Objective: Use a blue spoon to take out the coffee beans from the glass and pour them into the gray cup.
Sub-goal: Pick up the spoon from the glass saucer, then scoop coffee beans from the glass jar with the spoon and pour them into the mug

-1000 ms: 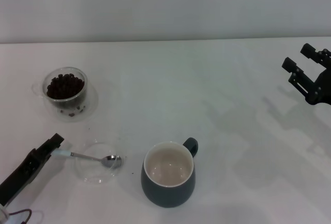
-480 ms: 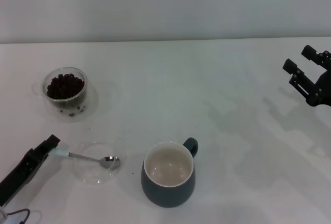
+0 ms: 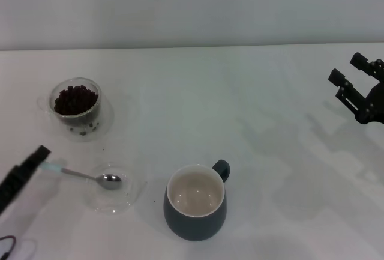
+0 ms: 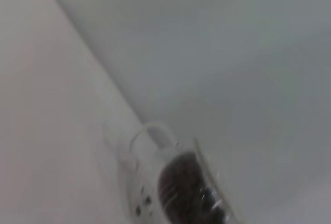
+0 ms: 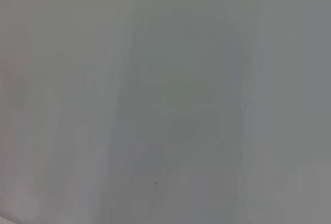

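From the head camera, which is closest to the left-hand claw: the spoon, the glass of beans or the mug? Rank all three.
1. Spoon: held by the left gripper, near the table's left edge.
2. Glass: farther back on the left.
3. Mug: off toward the centre, farthest.

Blue spoon [image 3: 84, 176]: polished metal bowl, pale matt handle. Glass [image 3: 75, 104]: clear, glossy; dark coffee beans [image 3: 75, 99]. Gray cup [image 3: 195, 203]: smooth glazed ceramic, cream inside. Dish [image 3: 116, 189]: clear glass. Counter [image 3: 252, 104]: white, matt, smooth.
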Robot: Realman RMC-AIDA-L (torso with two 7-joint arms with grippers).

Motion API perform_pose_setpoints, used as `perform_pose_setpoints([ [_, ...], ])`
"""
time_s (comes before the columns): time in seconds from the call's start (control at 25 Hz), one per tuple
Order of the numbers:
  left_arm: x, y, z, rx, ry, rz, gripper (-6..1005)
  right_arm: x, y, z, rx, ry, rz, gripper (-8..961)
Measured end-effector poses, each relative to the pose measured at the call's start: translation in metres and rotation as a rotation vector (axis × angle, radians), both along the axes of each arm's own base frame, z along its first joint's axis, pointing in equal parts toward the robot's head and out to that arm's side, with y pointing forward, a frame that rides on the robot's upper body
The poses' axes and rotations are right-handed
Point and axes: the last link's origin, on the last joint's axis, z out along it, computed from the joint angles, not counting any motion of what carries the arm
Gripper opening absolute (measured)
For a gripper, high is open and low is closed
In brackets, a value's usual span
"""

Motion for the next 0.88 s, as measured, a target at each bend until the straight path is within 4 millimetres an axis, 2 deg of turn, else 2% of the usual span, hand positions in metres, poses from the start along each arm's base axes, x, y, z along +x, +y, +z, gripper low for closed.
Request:
perform_pose_setpoints([
  [0.24, 0.004, -0.001, 0.021, 0.083, 0.018, -0.074, 137, 0.000, 0.000, -0.001, 0.004, -0.004, -0.002, 538],
  [0.48, 0.011, 0.008, 0.041, 0.126, 0.036, -0.159, 137, -0.002, 0.002, -0.001, 0.005, -0.005, 0.002, 538],
  [0.56, 0.013, 0.014, 0.061, 0.157, 0.049, -0.210, 136, -0.001, 0.001, -0.002, 0.005, -0.005, 0.000, 538],
  [0.6, 0.013, 0.014, 0.061, 0.157, 0.049, -0.210, 136, -0.001, 0.001, -0.002, 0.005, -0.005, 0.000, 538],
  [0.88, 0.015, 0.026, 0.119, 0.250, 0.082, -0.297, 136, 0.000, -0.001, -0.002, 0.005, -0.005, -0.004, 537],
])
